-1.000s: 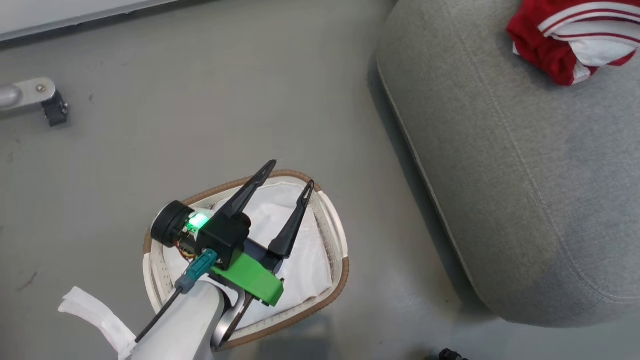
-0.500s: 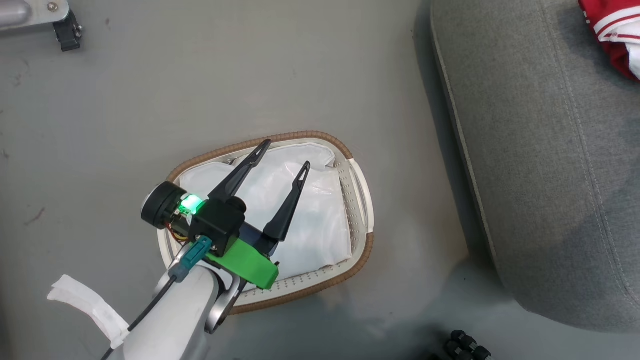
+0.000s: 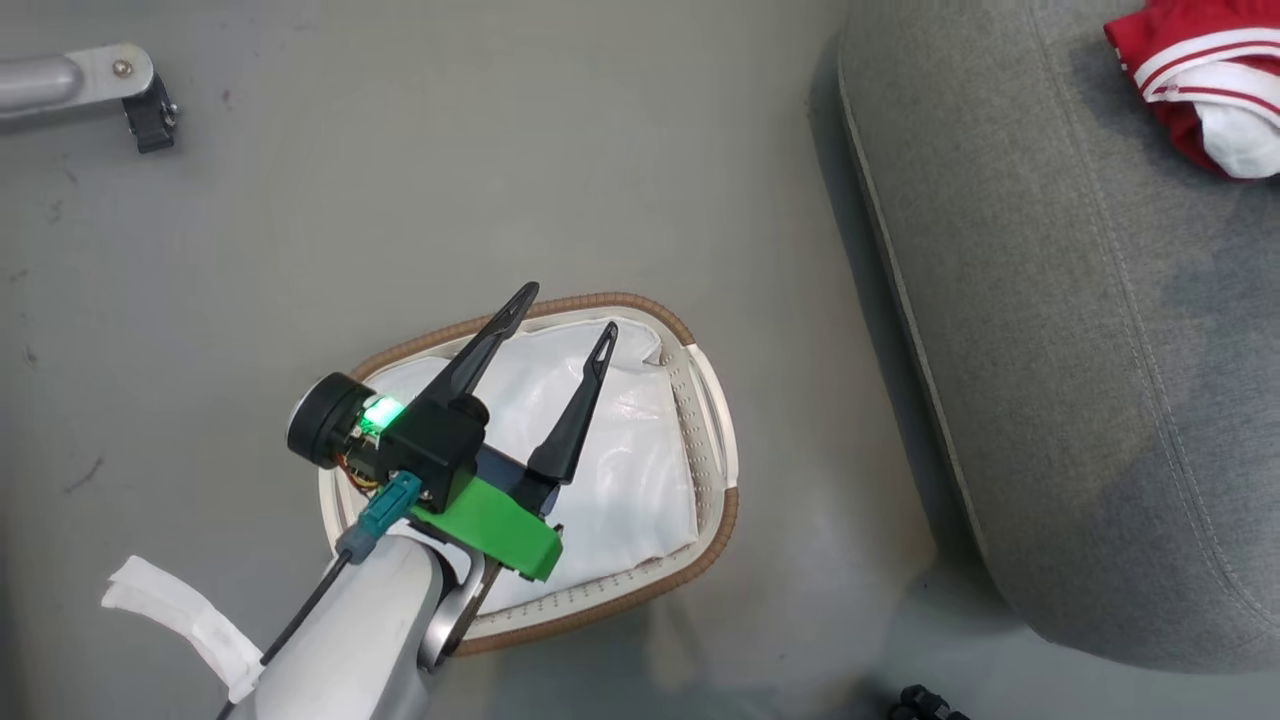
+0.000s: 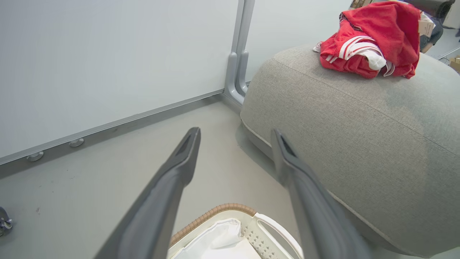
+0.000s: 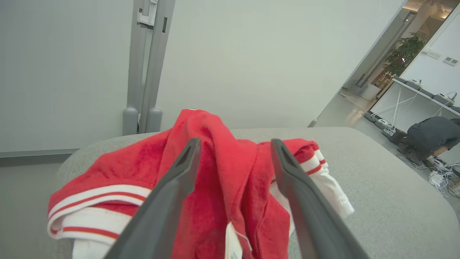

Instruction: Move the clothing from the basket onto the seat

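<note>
A grey floor (image 3: 500, 150) was seen beneath everything, and a pale wall panel (image 4: 107, 64) was stood along its far edge. The seat (image 3: 1080, 350) was placed to the right of the basket (image 3: 692, 420), apart from it, with a strip of floor left between them. The basket was set on the floor, and its white liner (image 3: 630, 450) was seen crumpled across the inside. The clothing (image 3: 1200, 100), red with white stripes and white trim, was heaped on top of the seat, well apart from the basket. The left gripper (image 3: 568, 309) was held above the basket, its fingers spread wide with nothing between them and the tips pointed over the far rim. The right gripper (image 5: 235, 142) was held low over the seat just before the clothing, its fingers spread equally wide and nothing clamped; red cloth was seen between and beyond them, and whether it was touched could not be told. A person in dark clothes (image 5: 429, 135) was seen bent low, far off at the right of the right wrist view. A metal leg (image 3: 70, 80) with a black end was seen on the floor, well apart from the basket. White tape (image 3: 175, 620) was seen hanging from the left forearm (image 3: 350, 640). A small white tag (image 5: 231, 244) was seen on the clothing.
</note>
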Robot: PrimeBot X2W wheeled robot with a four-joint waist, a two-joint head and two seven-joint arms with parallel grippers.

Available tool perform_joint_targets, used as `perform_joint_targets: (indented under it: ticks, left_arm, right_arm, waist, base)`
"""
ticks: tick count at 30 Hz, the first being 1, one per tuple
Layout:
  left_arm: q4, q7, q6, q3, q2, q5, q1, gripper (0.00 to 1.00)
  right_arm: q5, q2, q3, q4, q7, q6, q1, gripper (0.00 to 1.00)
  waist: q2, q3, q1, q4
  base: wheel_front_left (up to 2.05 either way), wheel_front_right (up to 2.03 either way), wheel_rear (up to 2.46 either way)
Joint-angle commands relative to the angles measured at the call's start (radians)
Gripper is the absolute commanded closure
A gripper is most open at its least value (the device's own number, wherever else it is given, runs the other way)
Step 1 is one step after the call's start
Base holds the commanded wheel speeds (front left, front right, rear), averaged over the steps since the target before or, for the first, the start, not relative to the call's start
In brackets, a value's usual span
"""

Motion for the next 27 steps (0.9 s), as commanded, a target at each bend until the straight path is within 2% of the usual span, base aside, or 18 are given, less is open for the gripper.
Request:
perform_joint_targets:
  ticks: [1,5,11,15,27]
  left_arm:
    - [0.002,-0.001,-0.002,0.007,-0.005,-0.006,0.019,0.00]
    - [0.003,-0.001,-0.002,0.028,-0.026,-0.021,0.043,0.00]
    - [0.017,-0.001,-0.002,0.095,-0.066,-0.041,0.087,0.00]
    - [0.033,-0.001,0.000,0.172,-0.090,-0.047,0.128,0.00]
    - [0.042,-0.001,0.033,0.441,-0.145,-0.002,0.283,0.00]
  right_arm:
    - [0.008,-0.014,0.012,-0.019,-0.005,-0.001,0.016,0.00]
    - [0.008,-0.032,0.059,-0.060,-0.004,-0.001,0.033,0.00]
    - [0.020,-0.022,0.156,-0.091,-0.004,-0.001,0.058,0.00]
    - [0.045,0.014,0.221,-0.098,-0.004,-0.001,0.096,0.00]
    - [0.136,0.191,0.342,-0.133,-0.004,-0.001,0.308,0.00]
  waist:
    - [-0.0001,-0.054,-0.0001,-0.001]
    - [-0.0001,-0.117,-0.0001,0.012]
    - [-0.0001,-0.213,-0.0001,0.053]
    - [-0.0001,-0.274,-0.0001,0.091]
    - [-0.0001,-0.408,-0.0001,0.200]
  base:
    - [0.00,0.00,0.00]
    - [0.00,0.00,0.00]
    - [0.00,0.00,0.00]
    - [0.00,0.00,0.00]
    - [0.00,0.00,0.00]
